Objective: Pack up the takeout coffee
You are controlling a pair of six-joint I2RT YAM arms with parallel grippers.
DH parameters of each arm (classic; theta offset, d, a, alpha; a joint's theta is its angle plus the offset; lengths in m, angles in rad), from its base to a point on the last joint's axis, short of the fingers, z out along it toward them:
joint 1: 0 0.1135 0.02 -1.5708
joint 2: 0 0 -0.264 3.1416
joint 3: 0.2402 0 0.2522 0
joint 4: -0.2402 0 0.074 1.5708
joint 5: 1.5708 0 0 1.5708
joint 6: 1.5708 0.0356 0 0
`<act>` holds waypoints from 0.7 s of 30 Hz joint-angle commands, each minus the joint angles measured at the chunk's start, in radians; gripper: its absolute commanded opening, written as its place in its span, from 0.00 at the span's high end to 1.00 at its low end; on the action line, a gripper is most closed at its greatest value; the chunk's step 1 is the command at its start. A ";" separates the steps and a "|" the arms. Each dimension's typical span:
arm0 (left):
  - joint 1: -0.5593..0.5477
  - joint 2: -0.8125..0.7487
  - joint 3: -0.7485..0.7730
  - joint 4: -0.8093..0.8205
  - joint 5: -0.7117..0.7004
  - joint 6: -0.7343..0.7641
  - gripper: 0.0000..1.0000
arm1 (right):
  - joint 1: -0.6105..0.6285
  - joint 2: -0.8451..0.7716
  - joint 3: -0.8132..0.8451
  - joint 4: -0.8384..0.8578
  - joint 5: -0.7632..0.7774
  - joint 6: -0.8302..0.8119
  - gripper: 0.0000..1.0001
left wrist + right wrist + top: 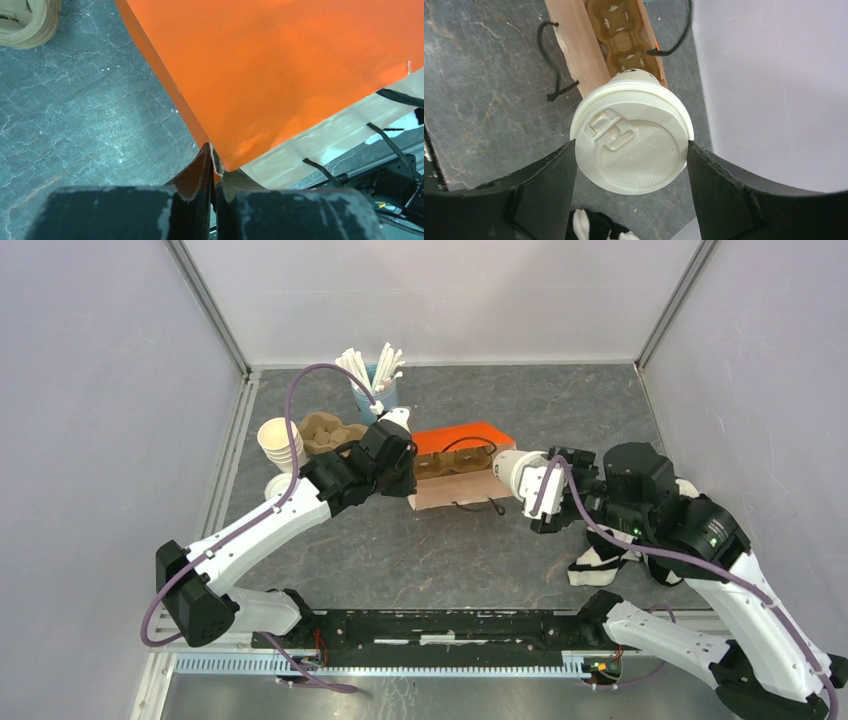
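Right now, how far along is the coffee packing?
Done: carrier tray sits inside the orange bag. In hand: left gripper pinches the bag's edge; right gripper holds the takeout coffee at the bag's mouth. Left: seating the cup in the tray.

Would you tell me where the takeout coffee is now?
Top view, right of centre: the takeout coffee sits in the right hand, at the mouth of the orange bag.
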 commanded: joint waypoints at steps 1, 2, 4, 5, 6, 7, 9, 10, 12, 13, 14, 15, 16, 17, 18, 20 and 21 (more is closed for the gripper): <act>-0.004 -0.018 -0.011 0.026 -0.019 -0.022 0.91 | 0.005 -0.041 -0.024 0.042 -0.019 -0.127 0.57; -0.004 -0.022 -0.013 0.026 -0.019 -0.023 0.91 | 0.005 -0.038 -0.034 0.051 -0.030 -0.132 0.57; -0.004 -0.026 -0.017 0.026 -0.022 -0.023 0.91 | 0.005 -0.031 -0.044 0.067 -0.060 -0.145 0.58; -0.004 -0.027 -0.016 0.027 -0.022 -0.020 0.91 | 0.005 -0.030 -0.046 0.068 -0.062 -0.151 0.58; -0.004 -0.027 -0.015 0.027 -0.022 -0.018 0.91 | 0.005 -0.031 -0.046 0.065 -0.062 -0.166 0.58; -0.004 -0.027 -0.015 0.028 -0.021 -0.016 0.91 | 0.005 -0.032 -0.049 0.060 -0.070 -0.188 0.58; -0.004 -0.024 -0.014 0.027 -0.017 -0.012 0.91 | 0.006 -0.031 -0.053 0.054 -0.105 -0.236 0.58; -0.004 -0.023 -0.013 0.026 -0.016 -0.009 0.91 | 0.006 -0.025 -0.052 0.052 -0.127 -0.249 0.59; -0.004 -0.025 -0.011 0.027 -0.010 -0.009 0.91 | 0.008 -0.009 -0.040 0.057 -0.162 -0.256 0.60; -0.004 -0.025 -0.009 0.027 -0.009 -0.009 0.91 | 0.009 -0.004 -0.035 0.058 -0.165 -0.250 0.61; -0.004 -0.026 -0.007 0.027 -0.007 -0.009 0.91 | 0.008 -0.006 -0.030 0.055 -0.161 -0.247 0.61; -0.004 -0.027 -0.004 0.027 -0.007 -0.009 0.91 | 0.008 -0.010 -0.028 0.048 -0.154 -0.251 0.60; -0.004 -0.026 -0.003 0.027 -0.007 -0.009 0.91 | 0.008 -0.018 -0.028 0.035 -0.146 -0.260 0.60; -0.004 -0.025 0.000 0.027 -0.008 -0.008 0.91 | 0.008 -0.024 -0.032 0.027 -0.139 -0.268 0.60; -0.004 -0.023 0.002 0.026 -0.007 -0.008 0.91 | 0.008 -0.029 -0.038 0.021 -0.134 -0.275 0.60; -0.004 -0.017 0.009 0.027 -0.001 -0.006 0.91 | 0.008 -0.034 -0.056 0.012 -0.127 -0.281 0.60; -0.004 -0.015 0.012 0.028 0.000 -0.004 0.91 | 0.008 -0.037 -0.065 0.011 -0.123 -0.283 0.60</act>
